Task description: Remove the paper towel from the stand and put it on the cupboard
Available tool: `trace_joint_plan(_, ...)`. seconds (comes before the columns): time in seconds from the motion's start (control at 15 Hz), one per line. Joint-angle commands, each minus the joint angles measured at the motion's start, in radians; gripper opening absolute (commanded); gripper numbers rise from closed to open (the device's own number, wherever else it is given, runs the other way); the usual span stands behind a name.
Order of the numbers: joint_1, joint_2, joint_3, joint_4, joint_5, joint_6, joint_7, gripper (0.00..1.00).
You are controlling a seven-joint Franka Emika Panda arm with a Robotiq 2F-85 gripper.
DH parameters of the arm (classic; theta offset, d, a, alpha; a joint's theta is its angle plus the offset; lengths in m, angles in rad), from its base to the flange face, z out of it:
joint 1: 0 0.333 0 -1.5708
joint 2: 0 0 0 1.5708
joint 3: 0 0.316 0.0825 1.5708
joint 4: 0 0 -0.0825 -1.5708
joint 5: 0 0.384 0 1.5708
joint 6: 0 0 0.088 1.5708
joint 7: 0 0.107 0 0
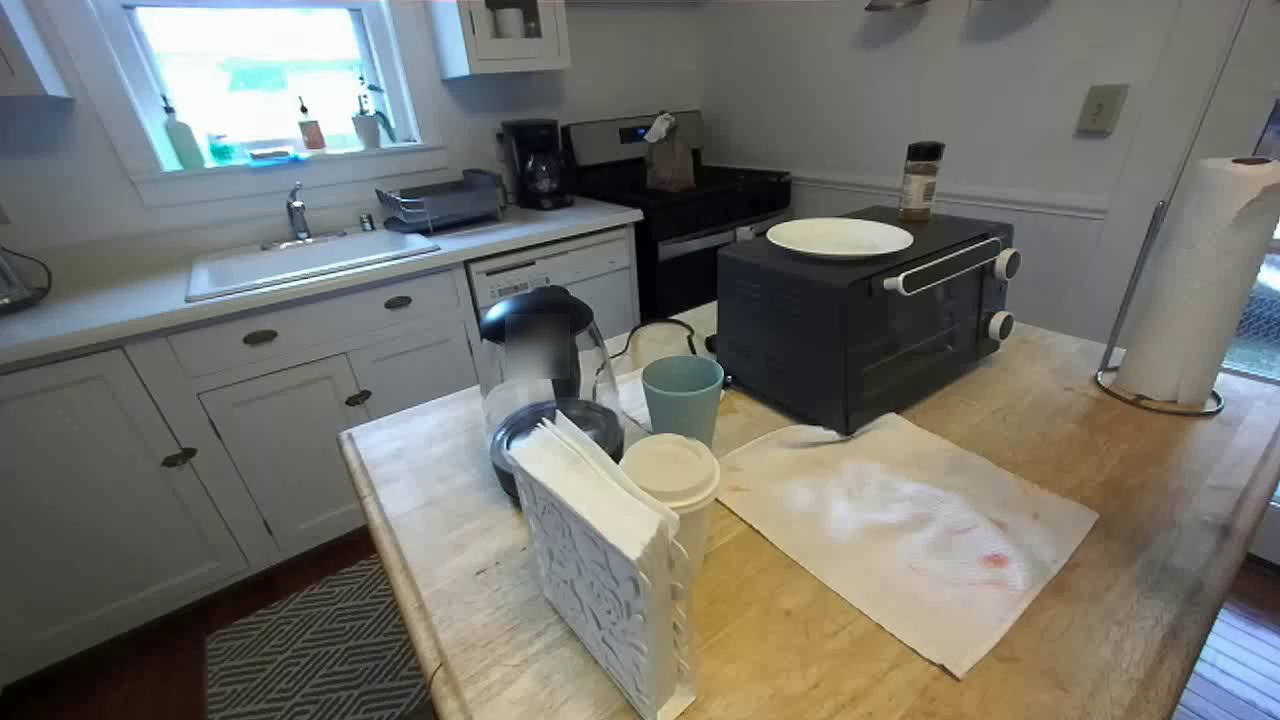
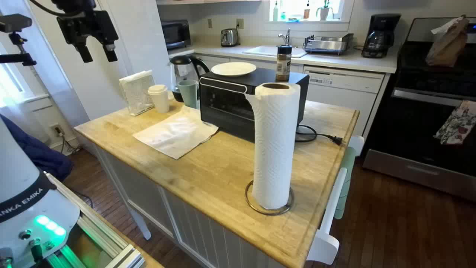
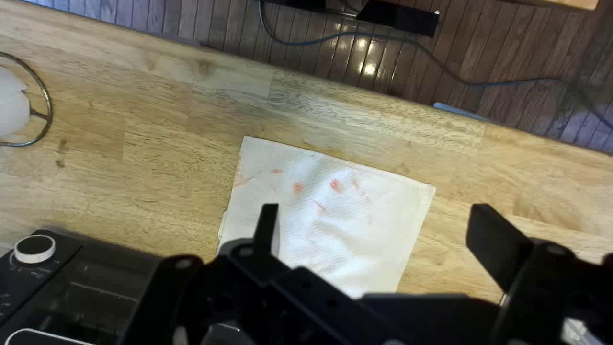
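Observation:
A white paper towel roll stands upright on a metal stand at one end of the wooden island. The roll shows in both exterior views point(image 1: 1190, 290) point(image 2: 276, 149), as does the stand's ring base point(image 1: 1160, 405) point(image 2: 269, 213). In the wrist view, the roll point(image 3: 12, 103) and stand point(image 3: 50, 108) are cut off at the left edge. White cupboards point(image 1: 110, 460) line the wall under the sink counter. My gripper point(image 2: 99, 58) is open and empty, low above the island. In the wrist view, its fingers point(image 3: 375, 211) spread above a flat stained towel sheet point(image 3: 335, 215).
A black toaster oven point(image 1: 785, 320) carries a white plate point(image 1: 840, 238) and a spice jar point(image 1: 920, 185). A glass kettle point(image 1: 550, 390), teal cup point(image 1: 683, 400), lidded white cup point(image 1: 670, 470) and napkin holder point(image 1: 600, 570) stand together on the island point(image 2: 230, 160).

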Motion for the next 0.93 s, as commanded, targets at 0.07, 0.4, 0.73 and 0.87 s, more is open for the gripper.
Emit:
trace_joint_plan(0.07,0.008,0.001,-0.006,0.002,-0.005,-0.002,0.006,1.0)
trace_joint_plan(0.4,0.008,0.001,-0.006,0.002,-0.005,-0.002,0.006,1.0)
trace_joint_plan(0.73,-0.115,0.065,-0.08,0.036,-0.045,-0.006,0.075,1.0)
trace_joint_plan(0.87,-0.185,0.083,-0.115,0.045,-0.094,0.008,0.102,1.0)
